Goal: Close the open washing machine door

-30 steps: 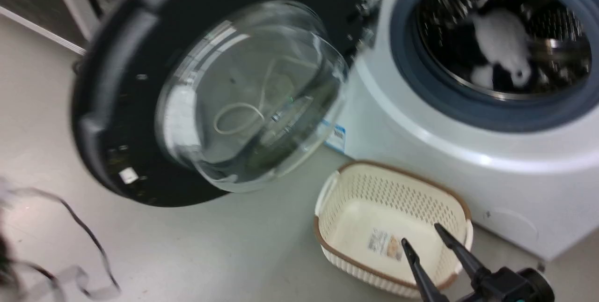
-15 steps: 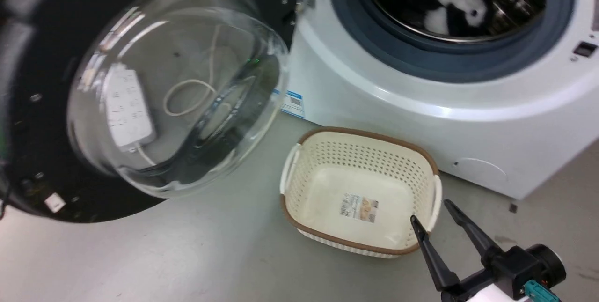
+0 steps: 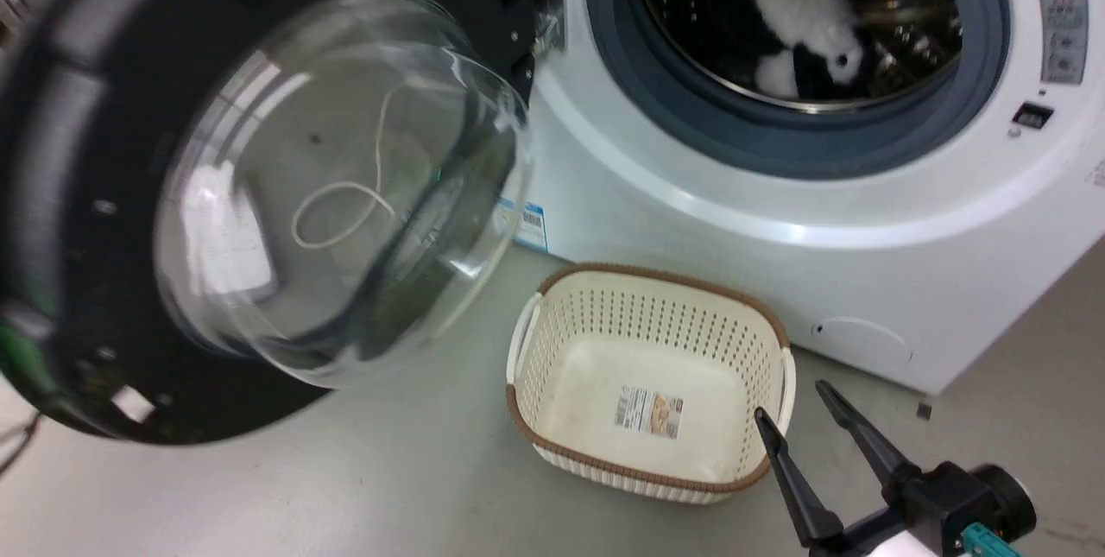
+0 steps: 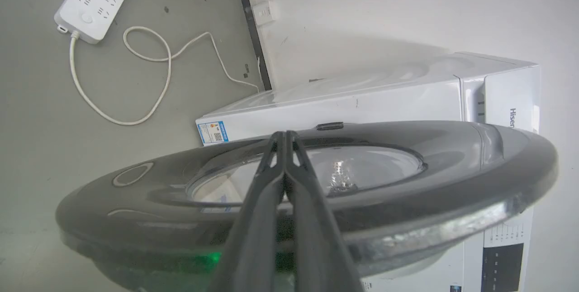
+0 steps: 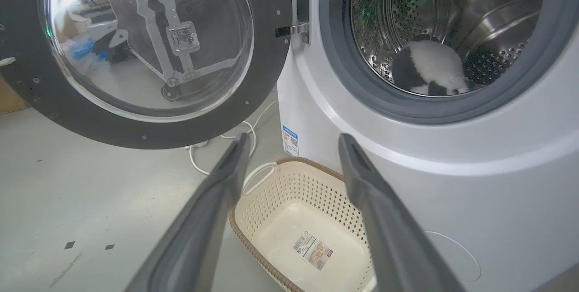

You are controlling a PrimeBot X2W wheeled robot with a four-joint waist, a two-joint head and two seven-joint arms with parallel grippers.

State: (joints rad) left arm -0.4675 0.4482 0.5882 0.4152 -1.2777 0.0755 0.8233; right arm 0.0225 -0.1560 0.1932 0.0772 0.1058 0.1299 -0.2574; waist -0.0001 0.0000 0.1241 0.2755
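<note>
Here, a white front-loading washing machine [image 3: 691,194] stands on a grey floor [image 3: 388,479], and its large round door with a wide black rim and bulging clear glass centre [image 3: 268,186] hangs wide open. The door is hinged at the left edge of the machine's front, as the head view has it, and is swung out to that side with the glass bowl facing the camera. A grey rubber ring [image 3: 673,99] frames the open steel drum [image 3: 906,39], where a black-and-white plush toy [image 3: 803,13] lies.

On the floor, just in front of the machine's lower front edge, sits a cream perforated plastic basket with a brown rim [image 3: 656,315].

The right gripper [image 3: 790,401] hovers beside the basket's near right corner, its two dark fingers spread wide and holding nothing.

The left gripper [image 4: 285,136] is behind the door, over its smooth outer face, with its fingers pressed together. Whether they touch the door cannot be told.

Beyond the door, a white power strip [image 4: 95,0] and its looping white cord [image 4: 149,56] lie on the floor near the wall.
</note>
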